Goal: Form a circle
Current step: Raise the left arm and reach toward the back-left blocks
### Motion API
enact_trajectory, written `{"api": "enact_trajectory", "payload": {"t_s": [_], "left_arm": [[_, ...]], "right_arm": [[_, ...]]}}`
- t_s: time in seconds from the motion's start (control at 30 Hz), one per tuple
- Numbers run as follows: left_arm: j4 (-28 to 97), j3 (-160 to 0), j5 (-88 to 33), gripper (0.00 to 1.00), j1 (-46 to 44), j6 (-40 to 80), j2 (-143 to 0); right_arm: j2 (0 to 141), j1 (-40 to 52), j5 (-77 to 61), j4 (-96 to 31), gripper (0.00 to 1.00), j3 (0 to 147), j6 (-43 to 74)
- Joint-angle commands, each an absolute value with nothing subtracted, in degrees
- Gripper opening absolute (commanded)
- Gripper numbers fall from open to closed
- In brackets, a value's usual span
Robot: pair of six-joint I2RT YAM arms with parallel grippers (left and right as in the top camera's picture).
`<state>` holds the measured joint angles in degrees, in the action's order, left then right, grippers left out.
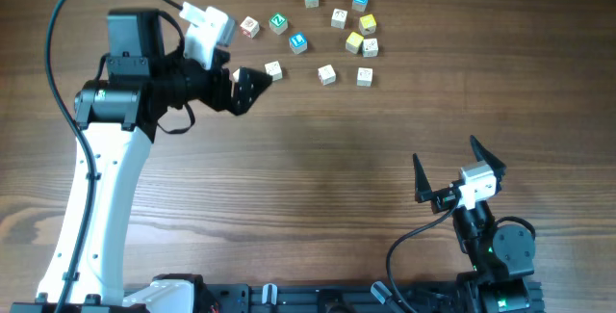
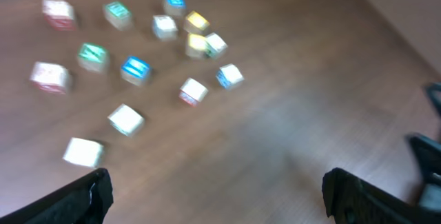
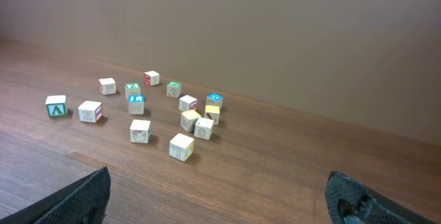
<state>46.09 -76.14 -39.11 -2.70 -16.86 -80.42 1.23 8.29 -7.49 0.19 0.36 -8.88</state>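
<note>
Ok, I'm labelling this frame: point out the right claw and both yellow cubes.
right claw (image 1: pixel 444 149), overhead view, midway between fingertips
upper yellow cube (image 1: pixel 367 24), overhead view, top face
lower yellow cube (image 1: pixel 353 41), overhead view, top face

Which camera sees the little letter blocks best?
The right wrist view. There the letter blocks look sharp and close, with marks on their faces visible. The overhead view shows them all spread out but tiny, and the left wrist view shows them blurred.

Left end effector (image 1: pixel 252 88) spread wide, right end effector (image 1: pixel 452 166) likewise — both empty
</note>
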Motion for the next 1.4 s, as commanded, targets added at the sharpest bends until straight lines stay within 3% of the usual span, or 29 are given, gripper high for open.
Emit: {"api": "enact_trajectory", "payload": {"t_s": [0.0, 0.2, 0.23, 0.27, 0.37, 0.43, 0.6, 0.67, 0.7, 0.73, 0.87, 1.13, 1.37], "left_arm": [[51.0, -76.4, -46.7, 1.0, -2.8, -17.6, -80.8], [53.4, -76.4, -46.7, 1.0, -2.8, -17.6, -80.8], [53.9, -76.4, -46.7, 0.94, -2.8, -17.6, -80.8], [54.3, -76.4, -46.7, 0.82, -2.8, -17.6, -80.8], [56.2, -76.4, -46.7, 0.32, -2.8, -17.6, -80.8], [57.5, -76.4, -46.7, 0.04, -2.8, -17.6, -80.8], [59.7, -76.4, -50.1, 0.04, -2.8, -17.6, -80.6], [59.5, -76.4, -52.2, 0.2, -2.9, -15.1, -80.6], [59.4, -76.4, -50.7, 0.07, -3.2, -12.8, -80.6], [59.0, -76.4, -47.5, 0.04, -4.2, -10.8, -80.6], [54.5, -81.1, -25.9, 0.04, -11.7, 5.8, -82.1], [64.8, -116.7, -20.7, 0.04, -15.5, 14.0, -102.6], [53.2, -120.0, -8.3, 0.04, -15.5, 17.4, -114.3]], "right_arm": [[1.0, 8.2, -7.2, 0.4, 1.0, 0.3, -8.9], [1.0, 8.2, -7.2, 0.4, 1.0, 0.3, -8.9], [1.0, 8.2, -7.2, 0.4, 1.0, 0.3, -8.9], [1.0, 8.2, -7.2, 0.4, 1.0, 0.3, -8.9], [1.0, 8.2, -7.2, 0.4, 1.0, 0.3, -8.9], [1.0, 8.2, -7.2, 0.4, 1.0, 0.3, -8.9], [1.0, 8.2, -7.2, 0.4, 1.0, 0.3, -8.9], [1.0, 8.2, -7.2, 0.4, 1.0, 0.3, -8.9], [1.0, 8.2, -7.2, 0.4, 1.0, 0.3, -8.9], [1.0, 8.2, -7.2, 0.4, 1.0, 0.3, -8.9], [1.0, 8.2, -7.2, 0.4, 1.0, 0.3, -8.9], [1.0, 8.2, -7.2, 0.4, 1.0, 0.3, -8.9], [1.0, 8.2, -7.2, 0.4, 1.0, 0.3, -8.9]]}}
